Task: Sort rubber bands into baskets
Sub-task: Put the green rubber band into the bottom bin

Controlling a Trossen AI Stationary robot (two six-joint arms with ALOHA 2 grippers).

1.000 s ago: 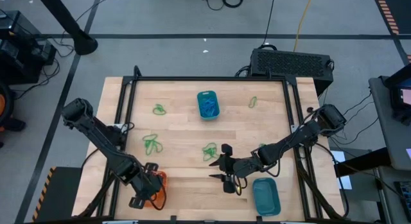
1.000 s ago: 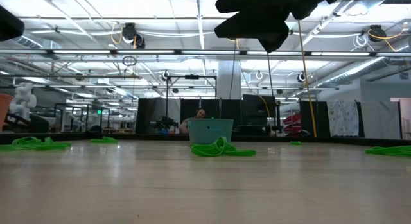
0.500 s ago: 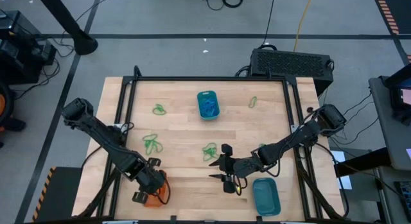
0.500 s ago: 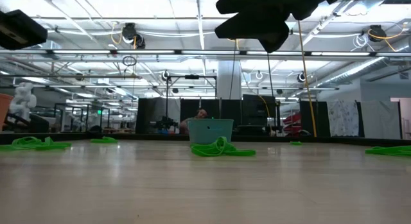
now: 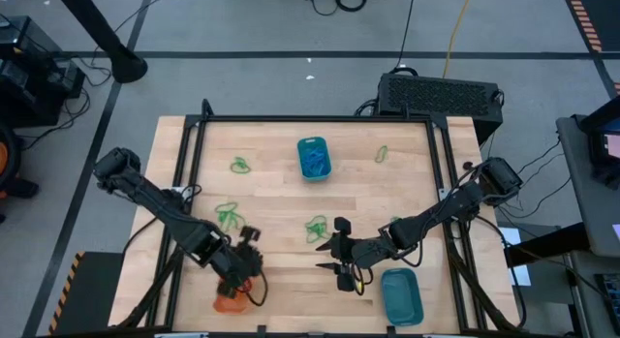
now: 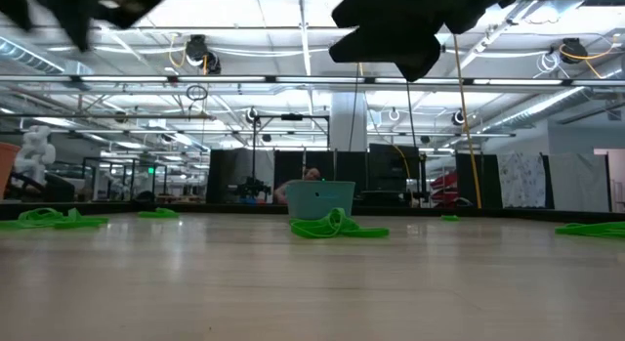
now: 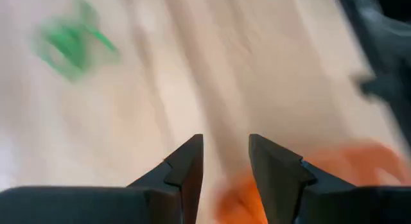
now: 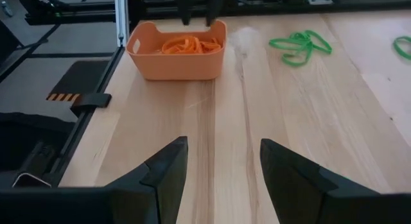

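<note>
Wooden surface seen from above, with three baskets and scattered rubber bands.

Orange basket at the near left corner, upright, holding a loose heap of orange bands; partly covered from above by the left arm. Far teal basket at the middle of the far edge, filled with blue bands. Near teal basket at the near right; contents not discernible.

Left tool just on the far side of the orange basket, above the bare wood; fingers spread with a clear gap, pinching nothing. Right tool near the middle of the near half, just left of the near teal basket; fingers spread wide, nothing between them, pointed across the surface at the orange basket.

Green bands lying loose outside every basket: one cluster on the left, near the left tool; one toward the far left; one at the centre, just beyond the right tool; one toward the far right.
</note>
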